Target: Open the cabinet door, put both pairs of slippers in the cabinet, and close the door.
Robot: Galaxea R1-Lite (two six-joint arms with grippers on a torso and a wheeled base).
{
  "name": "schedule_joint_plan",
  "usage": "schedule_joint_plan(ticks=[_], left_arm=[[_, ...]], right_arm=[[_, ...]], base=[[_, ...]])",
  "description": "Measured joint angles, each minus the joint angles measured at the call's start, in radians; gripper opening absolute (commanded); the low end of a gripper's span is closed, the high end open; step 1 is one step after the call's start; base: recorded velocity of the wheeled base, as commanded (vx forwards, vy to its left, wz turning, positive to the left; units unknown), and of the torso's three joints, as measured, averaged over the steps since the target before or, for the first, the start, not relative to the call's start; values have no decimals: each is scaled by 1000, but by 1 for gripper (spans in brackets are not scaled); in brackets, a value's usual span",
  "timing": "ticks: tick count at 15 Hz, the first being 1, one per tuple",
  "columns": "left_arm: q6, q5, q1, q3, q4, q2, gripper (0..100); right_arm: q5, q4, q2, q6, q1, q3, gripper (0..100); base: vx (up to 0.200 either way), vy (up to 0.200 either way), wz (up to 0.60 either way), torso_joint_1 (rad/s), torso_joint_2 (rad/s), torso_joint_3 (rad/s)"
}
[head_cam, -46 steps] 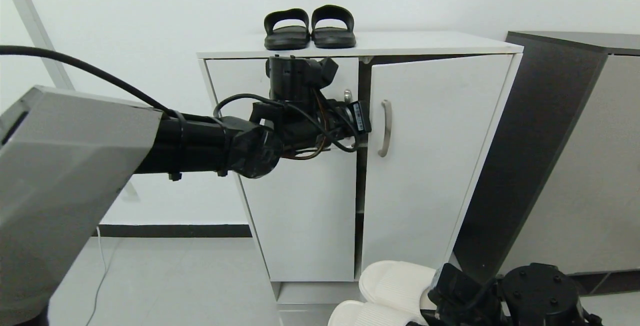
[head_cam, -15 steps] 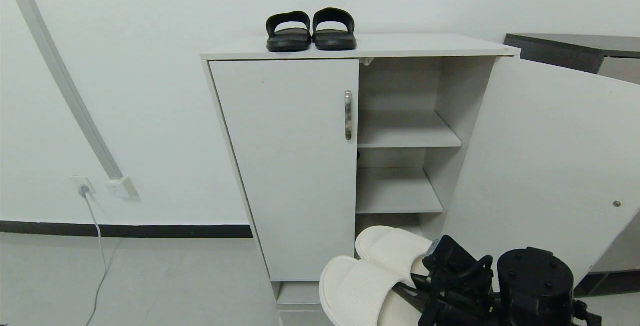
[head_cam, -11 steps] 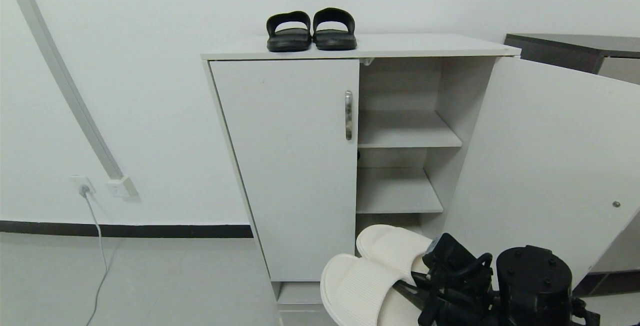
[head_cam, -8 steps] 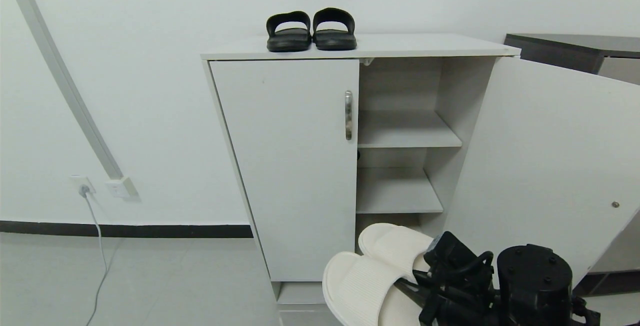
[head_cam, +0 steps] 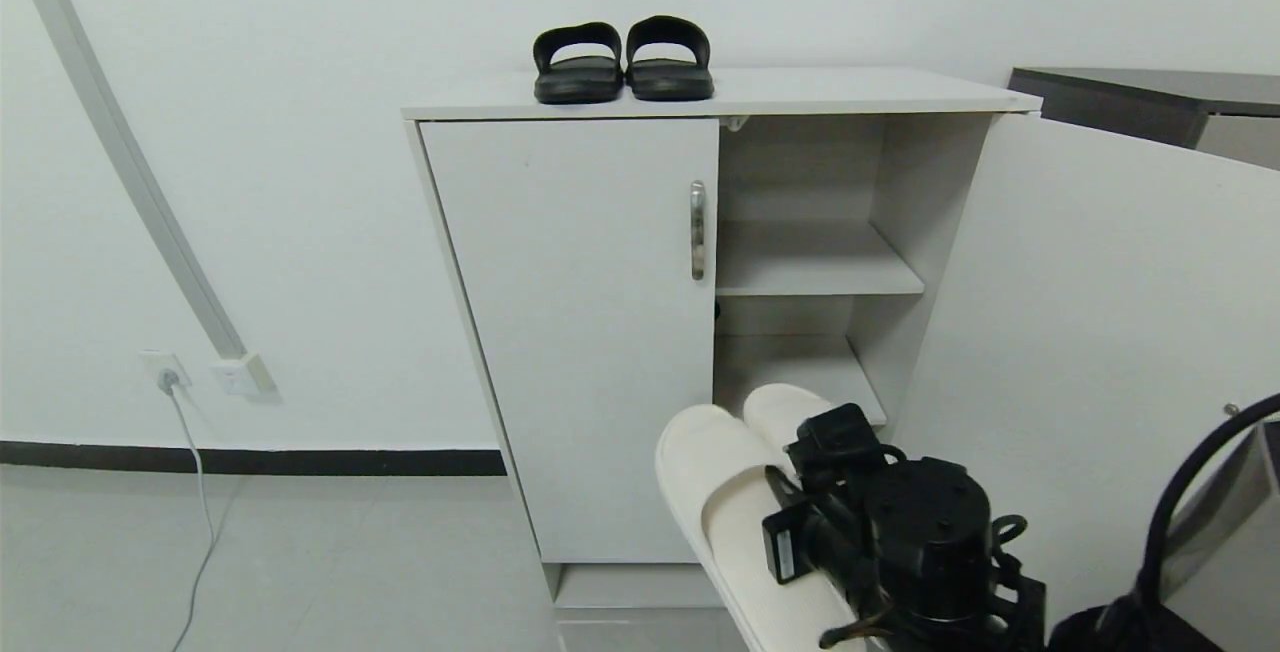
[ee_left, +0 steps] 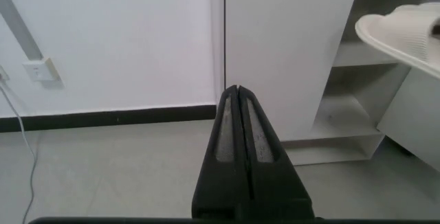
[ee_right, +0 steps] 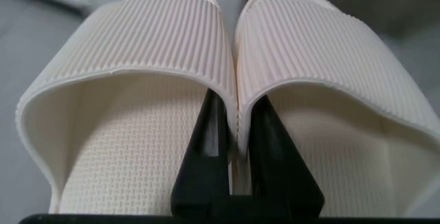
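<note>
A white cabinet [head_cam: 560, 332] stands against the wall with its right door [head_cam: 1090, 332] swung wide and its left door shut. A pair of black slippers [head_cam: 622, 60] sits on its top. My right gripper [head_cam: 790, 502] is shut on the pair of white slippers [head_cam: 720, 472], held side by side in front of the lower shelf [head_cam: 800, 362]; the right wrist view shows the fingers [ee_right: 268, 148] pinching the slippers' [ee_right: 227, 80] inner edges together. My left gripper [ee_left: 238, 114] is shut on nothing, well above the floor, left of the cabinet [ee_left: 289, 45].
Two bare shelves [head_cam: 810, 262] show inside the open half. A dark grey cabinet [head_cam: 1150, 92] stands behind the open door. A wall socket and cable [head_cam: 170, 382] are at the lower left, above bare floor [head_cam: 300, 572].
The left arm has left the cabinet front and the right door now stands open. Over the last second my right gripper lifted the white slippers up and forward toward the lower shelf.
</note>
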Motion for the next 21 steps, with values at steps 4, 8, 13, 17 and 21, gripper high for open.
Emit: schedule_joint_plan(ticks=[4,8,13,17,21], left_arm=[[2,0,0,0,0,-1,0],[2,0,0,0,0,-1,0],[2,0,-1,0,0,-1,0],[0,0,0,0,0,-1,0],[-1,0,0,0,0,-1,0]], right_arm=[[-212,244,93,176,15,-196,0],[-254,339,116,250,-30,-275,0],[-284,339,118,244,-35,-278,0],[-279,317,119,226,-7,-246,0],[-241,225,156,223,-1,-232,0]], base=[[0,0,0,0,0,0],[0,-150,0,1,4,2],[0,-160,0,3,4,-2],[0,0,0,0,0,0],[0,0,0,0,0,0]])
